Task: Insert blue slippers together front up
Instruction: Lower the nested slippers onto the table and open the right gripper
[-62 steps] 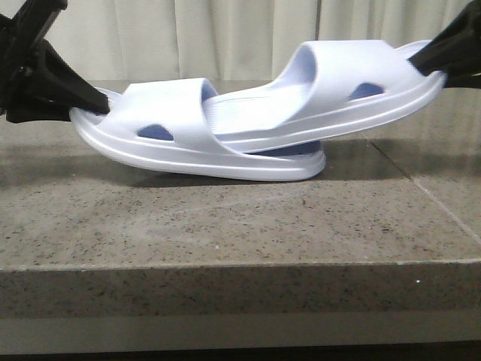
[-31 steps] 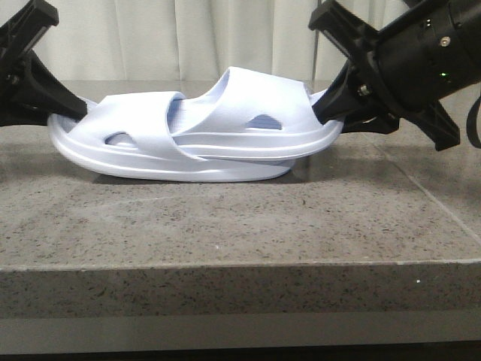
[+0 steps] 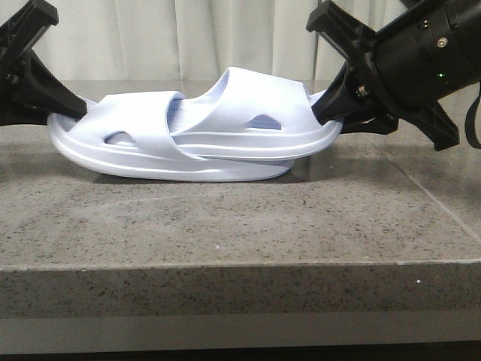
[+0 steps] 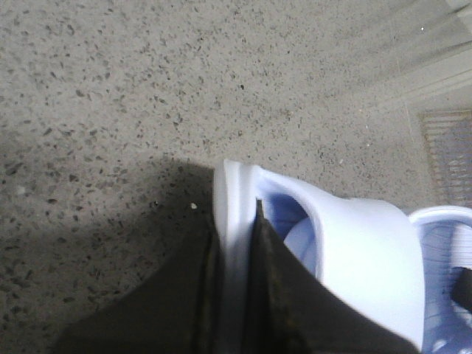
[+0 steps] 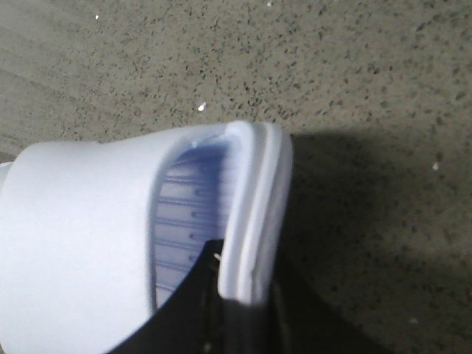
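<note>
The blue slippers (image 3: 199, 135) lie nested on the grey speckled stone surface (image 3: 225, 226). The lower slipper (image 3: 150, 147) rests sole-down on it. The upper slipper (image 3: 255, 120) has its heel pushed under the lower slipper's strap and its toe rim raised above the lower slipper's sole. That tilt looks deliberate: by my judgement, a slanted sole slides under the strap more easily than a flat one.

The left tool (image 3: 64, 109) is clamped on the end rim of the lower slipper, on the far side from the upper slipper; the left wrist view shows one finger (image 4: 284, 280) inside that rim and the other outside, pinching the wall. This grip probably braces the lower slipper against the push. The right tool (image 3: 325, 109) holds the raised toe rim of the upper slipper, pinched likewise in the right wrist view, with its black arm rising away behind. Both strap fronts face up.
</note>
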Controlling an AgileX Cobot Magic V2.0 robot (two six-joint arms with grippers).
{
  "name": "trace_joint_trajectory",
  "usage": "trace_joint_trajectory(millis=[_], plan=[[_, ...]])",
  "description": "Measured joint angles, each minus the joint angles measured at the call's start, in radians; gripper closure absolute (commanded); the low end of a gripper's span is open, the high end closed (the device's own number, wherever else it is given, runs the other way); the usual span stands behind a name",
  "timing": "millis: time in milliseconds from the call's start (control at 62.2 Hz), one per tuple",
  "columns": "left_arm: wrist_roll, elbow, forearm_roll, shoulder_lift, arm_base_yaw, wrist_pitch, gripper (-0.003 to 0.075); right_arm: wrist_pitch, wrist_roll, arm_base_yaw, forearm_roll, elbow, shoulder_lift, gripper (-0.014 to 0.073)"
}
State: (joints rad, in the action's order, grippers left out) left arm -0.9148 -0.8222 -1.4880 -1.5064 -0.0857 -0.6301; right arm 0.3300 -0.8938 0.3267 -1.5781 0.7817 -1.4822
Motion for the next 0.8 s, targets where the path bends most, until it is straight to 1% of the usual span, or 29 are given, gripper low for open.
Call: trace_joint_trajectory(millis=[113, 225, 289, 370, 450, 466, 498, 514, 595, 675, 804], plan=[[0.0, 0.0, -0.005, 0.0, -0.002, -0.004, 0.0741, 0.007, 0.0, -0.012, 0.014, 0.0, 0.0, 0.0711], [0.0, 0.0, -0.012, 0.0, -0.021, -0.004, 0.0741, 0.032, 0.0, -0.048, 0.036, 0.0, 0.0, 0.0707], [0.0, 0.0, -0.019, 0.0, -0.034, -0.004, 0.0741, 0.046, 0.0, -0.068, 0.046, 0.0, 0.0, 0.0682], [0.0, 0.0, -0.021, 0.0, -0.04, -0.006, 0.0741, 0.073, -0.001, -0.094, 0.058, 0.0, 0.002, 0.058], [0.0, 0.0, -0.025, 0.0, -0.045, -0.012, 0.0741, 0.105, -0.004, -0.12, 0.076, 0.0, 0.003, 0.0431], [0.0, 0.0, -0.025, 0.0, -0.046, -0.012, 0.0741, 0.11, -0.004, -0.124, 0.083, 0.0, 0.003, 0.0385], [0.0, 0.0, -0.025, 0.0, -0.047, -0.018, 0.0741, 0.121, -0.004, -0.134, 0.094, 0.0, 0.003, 0.034], [0.0, 0.0, -0.025, 0.0, -0.047, -0.02, 0.0741, 0.126, -0.004, -0.139, 0.097, 0.0, 0.003, 0.0299], [0.0, 0.0, -0.028, 0.0, -0.049, -0.031, 0.0741, 0.151, -0.004, -0.166, 0.14, 0.0, 0.006, 0.0196], [0.0, 0.0, -0.032, 0.0, -0.055, -0.048, 0.0741, 0.187, -0.006, -0.202, 0.194, 0.0, 0.015, 0.0154], [0.0, 0.0, -0.032, 0.0, -0.063, -0.049, 0.0741, 0.268, -0.008, -0.283, 0.278, 0.0, 0.06, 0.0155]])
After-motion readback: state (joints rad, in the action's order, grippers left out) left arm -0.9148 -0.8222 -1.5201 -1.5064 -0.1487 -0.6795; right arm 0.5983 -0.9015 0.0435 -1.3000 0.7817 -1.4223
